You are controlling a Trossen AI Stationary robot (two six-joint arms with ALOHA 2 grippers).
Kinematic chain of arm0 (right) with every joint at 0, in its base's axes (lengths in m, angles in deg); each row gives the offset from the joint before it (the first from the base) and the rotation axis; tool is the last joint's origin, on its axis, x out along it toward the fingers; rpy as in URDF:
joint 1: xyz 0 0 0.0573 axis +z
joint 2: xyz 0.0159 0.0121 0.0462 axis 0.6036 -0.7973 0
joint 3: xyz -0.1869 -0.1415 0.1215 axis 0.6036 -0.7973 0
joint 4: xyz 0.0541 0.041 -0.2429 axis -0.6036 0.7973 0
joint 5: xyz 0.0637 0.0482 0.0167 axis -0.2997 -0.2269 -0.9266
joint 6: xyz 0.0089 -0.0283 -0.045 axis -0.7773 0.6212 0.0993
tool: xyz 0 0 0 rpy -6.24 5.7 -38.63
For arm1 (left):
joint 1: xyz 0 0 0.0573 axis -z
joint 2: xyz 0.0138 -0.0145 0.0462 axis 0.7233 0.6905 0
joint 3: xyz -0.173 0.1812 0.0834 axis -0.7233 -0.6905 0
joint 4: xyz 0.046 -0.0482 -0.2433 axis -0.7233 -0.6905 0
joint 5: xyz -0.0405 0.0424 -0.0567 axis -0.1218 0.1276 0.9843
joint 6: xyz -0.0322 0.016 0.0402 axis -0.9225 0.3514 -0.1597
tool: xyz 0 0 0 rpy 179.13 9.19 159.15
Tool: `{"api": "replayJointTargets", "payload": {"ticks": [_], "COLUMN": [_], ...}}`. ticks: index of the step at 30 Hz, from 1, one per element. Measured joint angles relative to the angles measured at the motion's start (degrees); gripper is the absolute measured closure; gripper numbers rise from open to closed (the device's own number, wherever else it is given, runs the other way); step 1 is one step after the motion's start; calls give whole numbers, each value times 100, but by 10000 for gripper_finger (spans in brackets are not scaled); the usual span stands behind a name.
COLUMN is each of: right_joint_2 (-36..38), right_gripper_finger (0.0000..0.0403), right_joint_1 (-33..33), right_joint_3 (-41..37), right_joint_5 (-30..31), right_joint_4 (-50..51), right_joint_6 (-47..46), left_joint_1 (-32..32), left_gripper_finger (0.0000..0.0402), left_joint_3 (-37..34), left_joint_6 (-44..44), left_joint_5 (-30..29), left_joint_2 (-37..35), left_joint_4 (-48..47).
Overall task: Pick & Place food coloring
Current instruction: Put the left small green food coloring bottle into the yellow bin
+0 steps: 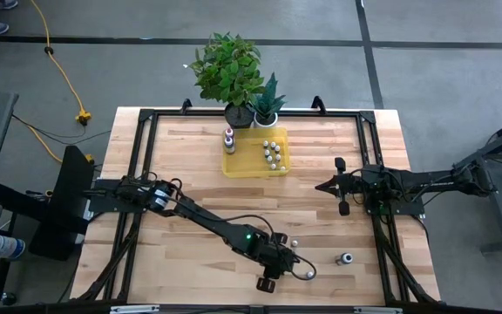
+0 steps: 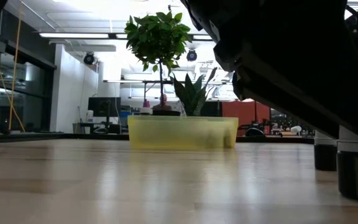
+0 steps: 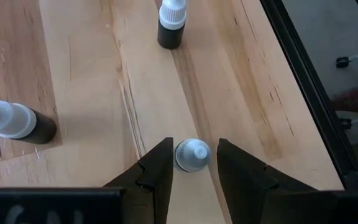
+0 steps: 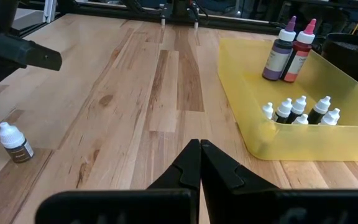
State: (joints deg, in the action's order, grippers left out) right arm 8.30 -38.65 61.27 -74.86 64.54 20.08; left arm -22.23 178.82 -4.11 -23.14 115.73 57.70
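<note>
1. Left tool [image 3: 192,167]: dark fingers part-open astride a small white-capped food coloring bottle [image 3: 192,155], near front edge.
2. Right tool [image 4: 199,163]: closed, empty.
3. Pale wood-plank surface [image 1: 190,166]; translucent yellow tray [image 4: 303,134] holds more bottles.

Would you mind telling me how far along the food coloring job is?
Done: several bottles sit in the yellow tray. In hand: the left tool straddles a small bottle on the table. Left: three more bottles nearby. The right tool waits shut.
</note>
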Motion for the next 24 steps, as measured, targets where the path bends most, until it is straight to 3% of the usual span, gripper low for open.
{"api": "replayJointTargets", "payload": {"ticks": [12,18,24], "right_joint_2": [0,0,2], "right_gripper_finger": [402,402,402], "right_joint_1": [-1,-2,-2], "right_joint_3": [0,0,0], "right_joint_5": [2,1,0], "right_joint_4": [0,0,0], "right_joint_6": [0,1,2], "left_joint_1": [0,-2,-92], "left_gripper_finger": [367,368,367], "left_joint_3": [0,42,664], "left_joint_6": [-145,-269,-444], "left_joint_5": [-37,-231,-648], "left_joint_2": [-2,-4,-2], "left_joint_4": [16,-62,-682]}}
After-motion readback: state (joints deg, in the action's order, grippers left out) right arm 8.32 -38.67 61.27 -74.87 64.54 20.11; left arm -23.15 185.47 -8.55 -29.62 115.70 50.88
